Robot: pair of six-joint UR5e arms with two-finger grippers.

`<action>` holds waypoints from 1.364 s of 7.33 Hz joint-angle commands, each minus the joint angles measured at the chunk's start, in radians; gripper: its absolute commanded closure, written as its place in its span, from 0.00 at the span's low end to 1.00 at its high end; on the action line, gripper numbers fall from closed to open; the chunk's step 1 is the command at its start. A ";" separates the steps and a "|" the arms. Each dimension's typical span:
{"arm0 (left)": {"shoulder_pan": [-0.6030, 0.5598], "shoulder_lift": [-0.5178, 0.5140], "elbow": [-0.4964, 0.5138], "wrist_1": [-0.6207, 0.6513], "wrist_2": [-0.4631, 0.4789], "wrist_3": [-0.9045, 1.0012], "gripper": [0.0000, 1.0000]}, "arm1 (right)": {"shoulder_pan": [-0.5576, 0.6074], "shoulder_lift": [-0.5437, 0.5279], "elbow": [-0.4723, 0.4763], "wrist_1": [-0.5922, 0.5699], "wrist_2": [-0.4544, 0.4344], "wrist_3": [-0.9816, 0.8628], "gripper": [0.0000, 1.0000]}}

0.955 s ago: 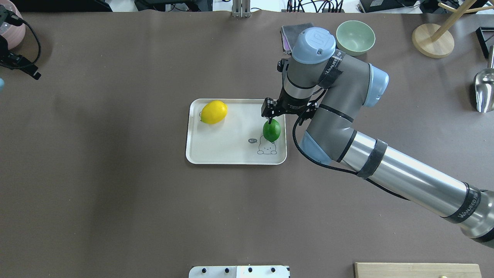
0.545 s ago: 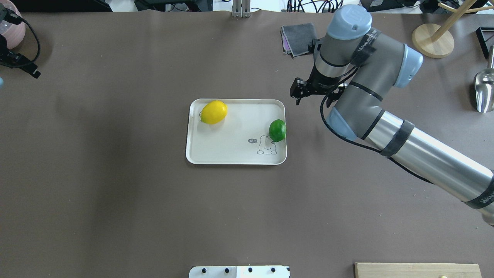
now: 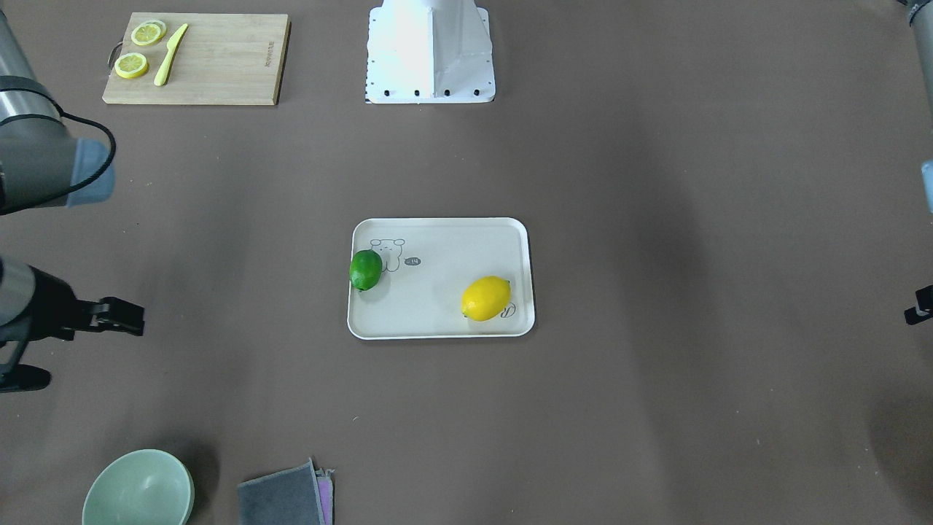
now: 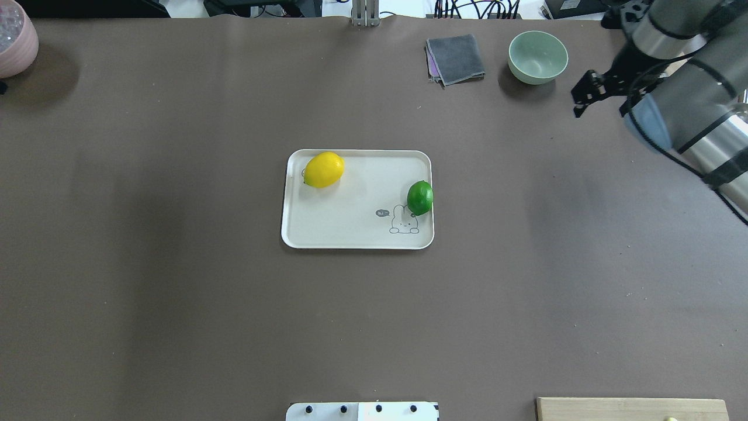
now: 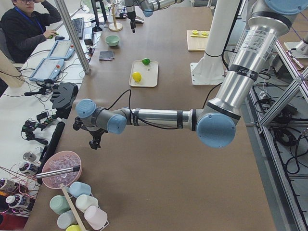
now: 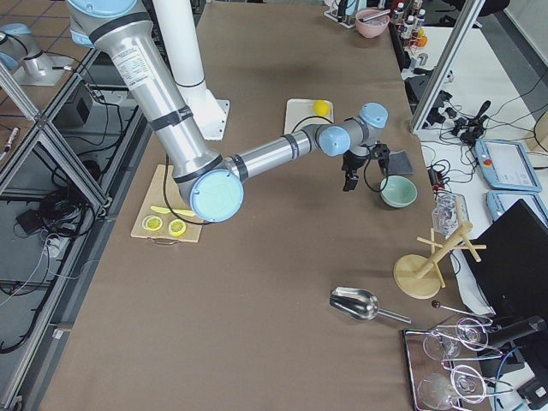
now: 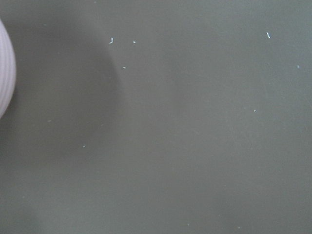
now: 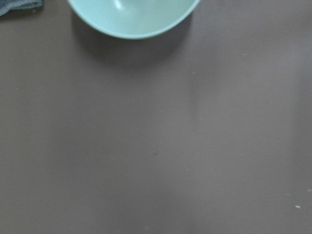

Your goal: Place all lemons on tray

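The off-white tray (image 4: 350,231) lies at the table's middle and also shows in the front-facing view (image 3: 437,321). The yellow lemon (image 4: 323,169) lies in its far left corner. The green lemon (image 4: 420,197) rests against its right rim, beside the rabbit print. My right gripper (image 4: 601,108) is open and empty, far right of the tray, beside the green bowl. My left gripper (image 5: 96,142) hovers near the table's left end by a pink bowl. I cannot tell whether it is open or shut.
A pale green bowl (image 4: 537,57) and a folded grey cloth (image 4: 454,58) sit at the far edge. A pink bowl (image 4: 14,44) is far left. A wooden stand (image 4: 654,61) and a metal scoop (image 4: 733,137) are far right. A bamboo board (image 3: 219,65) holds lemon slices and a knife.
My right gripper let go of the green lemon, rose and swung away to the far right. The green lemon rolled slightly right against the rim. The left gripper left the overhead view.
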 commanded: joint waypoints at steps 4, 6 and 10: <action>-0.212 0.050 -0.018 0.403 0.016 0.495 0.03 | 0.374 -0.323 0.180 -0.272 -0.019 -0.759 0.00; -0.249 0.251 -0.114 0.398 0.014 0.497 0.03 | 0.414 -0.435 0.174 -0.256 -0.032 -0.771 0.00; -0.315 0.305 -0.158 0.390 0.019 0.297 0.02 | 0.444 -0.494 0.163 -0.173 -0.007 -0.751 0.00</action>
